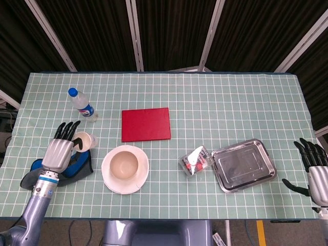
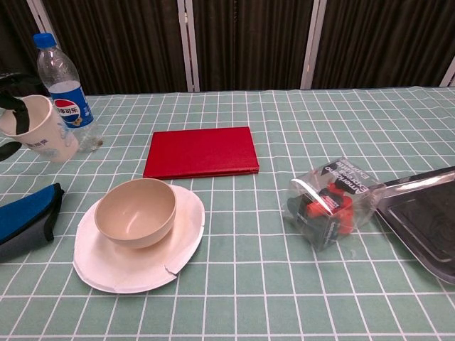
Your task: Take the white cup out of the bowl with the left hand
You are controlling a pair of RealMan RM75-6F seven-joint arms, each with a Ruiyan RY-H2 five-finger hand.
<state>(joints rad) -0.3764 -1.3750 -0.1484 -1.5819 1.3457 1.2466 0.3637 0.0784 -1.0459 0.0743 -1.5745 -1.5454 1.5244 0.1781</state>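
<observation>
The dark thumb and one finger of the left hand (image 1: 59, 152) are pinching the white paper cup (image 1: 83, 140) by its rim, holding it tilted, mouth up, clear of the beige round bowl (image 1: 124, 163) and off to its left, above the blue and grey pouch (image 1: 56, 171) — likely heading for a spot to set it down. That bowl sits empty on its white paper plate (image 1: 139, 179). Way over at the worktop's (image 1: 220, 105) right edge, the right hand (image 1: 313, 171) rests idle, fingers spread, holding nothing

White cup (image 2: 41, 131) tilted in the left robot hand (image 1: 60, 152), left of empty beige bowl (image 2: 136, 212).
</observation>
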